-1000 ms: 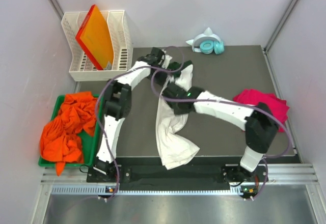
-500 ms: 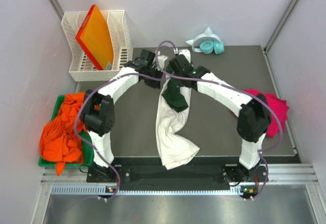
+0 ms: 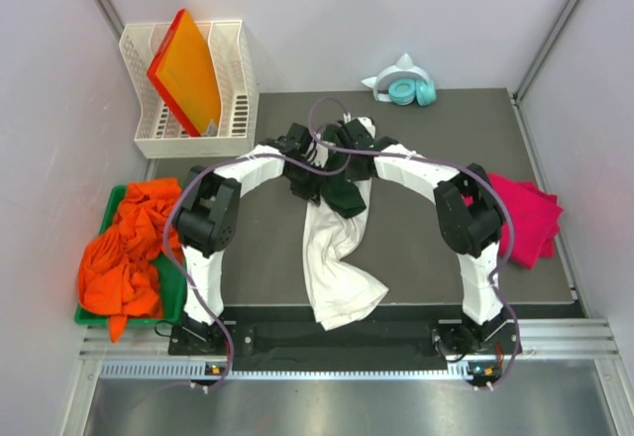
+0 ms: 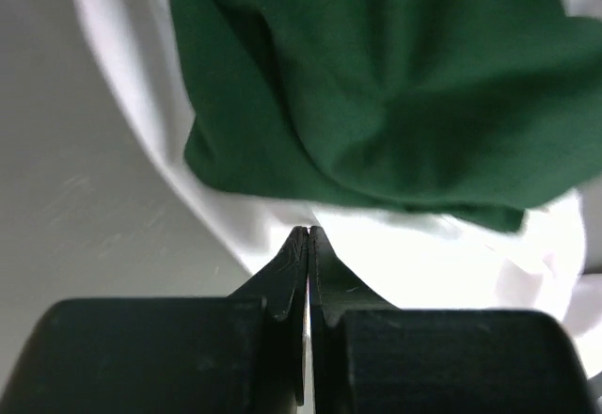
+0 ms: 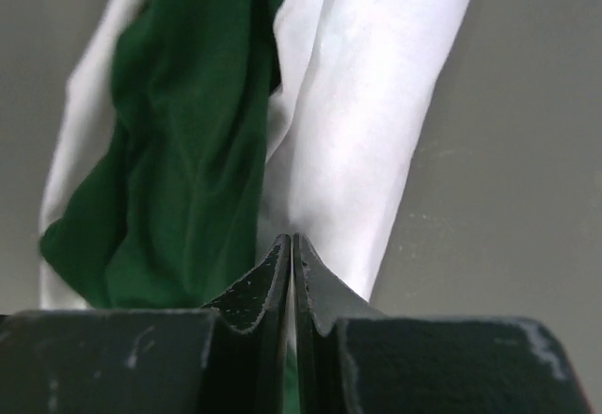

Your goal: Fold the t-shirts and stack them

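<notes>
At mid-table, left pincer (image 4: 308, 233) and right pincer (image 5: 292, 240) closed, white t-shirt (image 3: 337, 268) at their tips, seemingly pinched

A shirt (image 3: 332, 258) lies down the middle of the table (image 3: 446, 139), from far centre to the near edge. Its green sleeves lie on its far half. Left of the table, a bin (image 3: 176, 292) holds a pile (image 3: 124, 258). A folded shirt (image 3: 530, 218) sits at the right edge. Far left, a rack (image 3: 238, 69) holds a board (image 3: 186, 71). Headphones (image 3: 404, 89) lie at the far edge.
</notes>
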Robot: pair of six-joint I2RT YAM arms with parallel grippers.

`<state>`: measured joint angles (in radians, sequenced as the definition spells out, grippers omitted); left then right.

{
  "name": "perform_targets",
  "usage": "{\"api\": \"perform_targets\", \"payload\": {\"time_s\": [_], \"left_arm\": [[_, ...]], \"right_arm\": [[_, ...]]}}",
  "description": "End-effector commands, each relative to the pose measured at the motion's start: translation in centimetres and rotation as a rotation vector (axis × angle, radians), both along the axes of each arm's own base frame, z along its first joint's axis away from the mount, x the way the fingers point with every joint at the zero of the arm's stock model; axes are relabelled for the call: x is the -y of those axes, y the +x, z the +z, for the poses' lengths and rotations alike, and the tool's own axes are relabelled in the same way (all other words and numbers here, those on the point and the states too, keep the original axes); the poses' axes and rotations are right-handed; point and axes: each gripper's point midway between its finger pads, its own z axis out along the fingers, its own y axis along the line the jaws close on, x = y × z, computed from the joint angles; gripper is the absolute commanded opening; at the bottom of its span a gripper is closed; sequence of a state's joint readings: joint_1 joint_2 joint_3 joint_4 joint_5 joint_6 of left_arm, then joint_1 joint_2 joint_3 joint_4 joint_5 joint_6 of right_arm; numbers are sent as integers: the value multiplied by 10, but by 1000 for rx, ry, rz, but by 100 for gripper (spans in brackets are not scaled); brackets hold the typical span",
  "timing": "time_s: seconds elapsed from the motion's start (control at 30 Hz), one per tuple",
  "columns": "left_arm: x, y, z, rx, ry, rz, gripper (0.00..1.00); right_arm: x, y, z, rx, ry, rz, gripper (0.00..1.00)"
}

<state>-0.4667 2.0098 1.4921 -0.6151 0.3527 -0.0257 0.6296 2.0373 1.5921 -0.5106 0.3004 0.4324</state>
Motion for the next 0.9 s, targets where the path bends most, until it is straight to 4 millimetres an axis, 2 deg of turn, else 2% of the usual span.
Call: {"api": "perform_targets", "payload": {"time_s": [0.0, 0.03, 0.1, 0.23, 0.3, 0.47, 0.53, 0.6, 0.77, 0.83, 0.87], "left_arm": [[15, 5, -22, -63, -32, 16, 0], [19, 12, -18, -53, -39, 15, 0], [19, 5, -33, -128, -14, 18, 0], [20, 16, -46, -139, 9, 31, 0], [20, 17, -50, -155, 26, 24, 0], [23, 43, -64, -189, 76, 24, 0], [21, 55, -67, -189, 74, 37, 0], [18, 67, -66, -163, 72, 60, 0], [11, 97, -61, -105, 67, 90, 0], [3, 111, -59, -75, 70, 111, 0], [1, 115, -60, -68, 73, 114, 0]], "right_arm": [[2, 8, -30, -49, 50, -37, 4], [5, 11, -33, -64, 67, -46, 4], [9, 16, -42, -95, 97, -69, 5], [6, 28, -52, -153, 151, -68, 6], [1, 40, -54, -161, 166, -65, 6], [-4, 65, -62, -216, 203, -62, 7], [1, 74, -64, -221, 199, -73, 7], [-3, 80, -63, -235, 222, -64, 7], [5, 100, -58, -222, 259, -72, 9], [9, 104, -62, -230, 265, -78, 9], [9, 109, -57, -220, 277, -78, 9]]}}
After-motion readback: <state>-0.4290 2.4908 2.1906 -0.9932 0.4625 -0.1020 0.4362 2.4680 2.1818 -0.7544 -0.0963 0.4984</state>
